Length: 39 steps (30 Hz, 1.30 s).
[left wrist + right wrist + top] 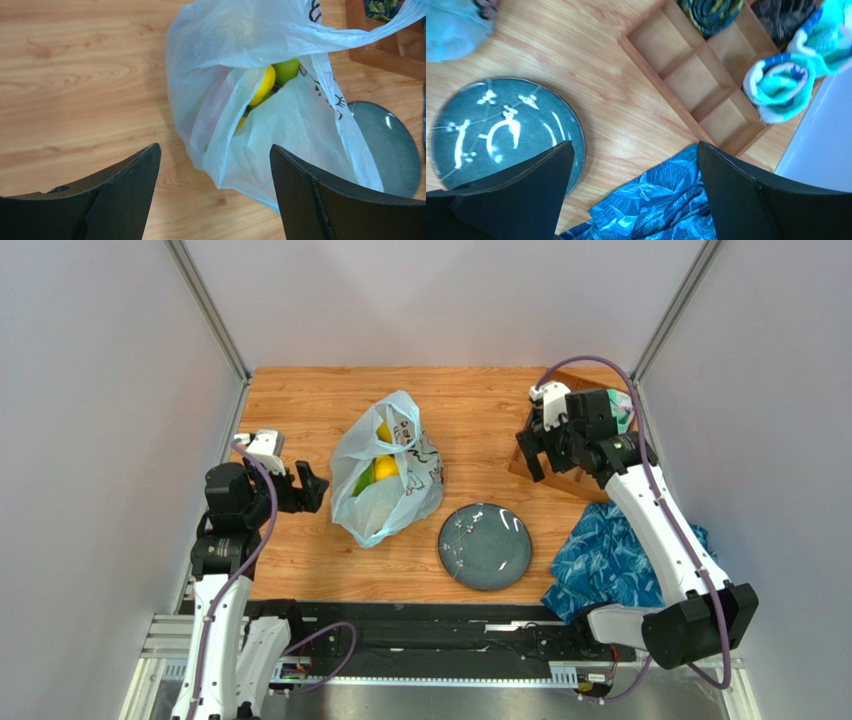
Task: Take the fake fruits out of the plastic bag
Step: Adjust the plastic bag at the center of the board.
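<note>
My left fingers are spread wide with nothing in them. They are aimed at the plastic bag, which lies on the bench just left of the plate. The fake fruits sit inside it, two yellow and at least one green showing through the mouth.

The film is loose and crinkly, so going straight in I would likely pinch plastic rather than fruit. That could drag the whole bag toward the plate or fold the mouth closed. A glossy fruit could also squirt out of a shallow grip.

My right fingers are equally spread and empty. They hang to the far right of the plate by the wooden tray, too far off to steady the bag.
</note>
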Available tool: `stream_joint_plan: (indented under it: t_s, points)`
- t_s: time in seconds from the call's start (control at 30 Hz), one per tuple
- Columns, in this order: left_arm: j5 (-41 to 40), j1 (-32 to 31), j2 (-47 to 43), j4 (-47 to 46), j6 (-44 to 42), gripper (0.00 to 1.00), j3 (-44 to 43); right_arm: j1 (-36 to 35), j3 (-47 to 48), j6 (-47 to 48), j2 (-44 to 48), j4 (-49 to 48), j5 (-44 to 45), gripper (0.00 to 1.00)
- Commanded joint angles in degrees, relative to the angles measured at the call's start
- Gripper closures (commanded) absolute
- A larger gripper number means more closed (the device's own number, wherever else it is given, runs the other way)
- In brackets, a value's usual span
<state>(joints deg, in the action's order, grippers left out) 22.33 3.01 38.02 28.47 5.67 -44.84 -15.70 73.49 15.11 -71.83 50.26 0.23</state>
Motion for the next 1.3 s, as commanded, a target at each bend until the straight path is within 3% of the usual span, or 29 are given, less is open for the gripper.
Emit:
stream_joint_plan:
  t_s: [0.0, 0.23, 0.53, 0.6, 0.83, 0.93, 1.1, 1.23, 1.27]
  points:
    - [1.7, -0.2, -1.8, 6.7, 8.6, 0.10, -2.3, -1.3, 10.6, 1.2, -2.7, -0.3, -7.3, 0.00]
    - [8.5, -0.1, -0.2, 9.1, 15.2, 0.01, -1.0, -7.0, 29.1, 6.5, -10.2, 1.4, -18.0, 0.00]
    - [9.2, -0.1, 12.5, 9.9, 17.6, 0.01, 1.7, -20.7, 31.7, 14.3, -13.2, -2.4, -14.0, 0.01]
    - [8.2, -0.1, 15.2, 9.2, 22.4, 0.01, 2.6, -23.8, 32.5, 15.8, -15.5, -3.9, -11.1, 0.01]
    - [12.1, -0.1, 16.6, 10.3, 26.5, 0.01, 5.5, -24.8, 43.0, -0.2, -26.7, -7.5, -9.5, 0.00]
    - [18.2, -0.4, 15.2, 5.2, 28.1, 0.01, 9.5, -24.7, 45.9, -4.3, -30.8, -7.6, -10.4, 0.00]
    - [20.9, -2.1, 16.5, -0.4, 33.1, 0.01, 12.8, -24.8, 46.6, -7.6, -33.8, -6.7, -11.1, 0.00]
    - [21.0, -2.2, 18.1, -1.7, 34.5, 0.09, 13.4, -24.9, 45.3, -10.0, -34.8, -6.2, -14.7, 0.02]
    - [21.8, -2.2, 18.6, -1.8, 34.6, 0.15, 13.3, -24.8, 45.2, -11.0, -35.1, -6.0, -15.3, 0.02]
